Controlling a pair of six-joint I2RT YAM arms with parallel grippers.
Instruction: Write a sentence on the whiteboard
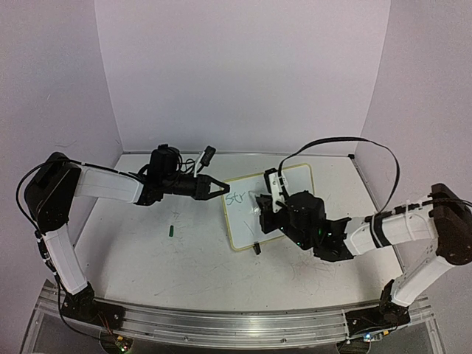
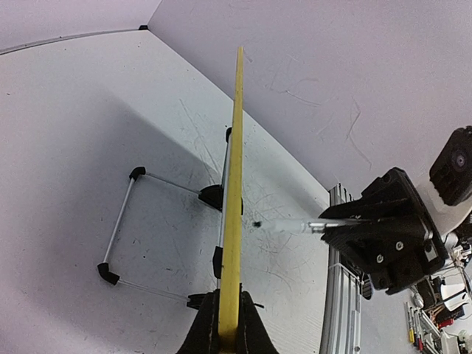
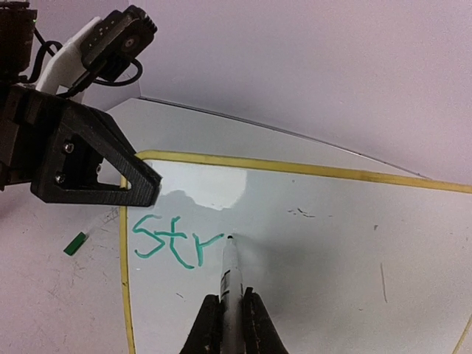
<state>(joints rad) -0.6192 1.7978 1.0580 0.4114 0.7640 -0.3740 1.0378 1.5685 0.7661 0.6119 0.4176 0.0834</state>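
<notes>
Three green handwritten letters, "Str" point(image 3: 173, 240), sit at the upper left of the small rectangular whiteboard with a thin pale-yellow frame point(image 1: 243, 221). It stands propped near the middle of the white surface point(image 1: 147, 265). The left hand point(image 2: 228, 335) is clamped narrow on the board's left frame edge. The right hand point(image 3: 230, 321) is closed on a slim pale marker pen point(image 3: 230, 273), whose tip is held just off the board, right of the "r". A small green piece point(image 1: 171, 231) lies on the surface left of the board, apart from it.

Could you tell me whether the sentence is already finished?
No, the sentence reads only "Str" on the whiteboard, marker tip at the r.
</notes>
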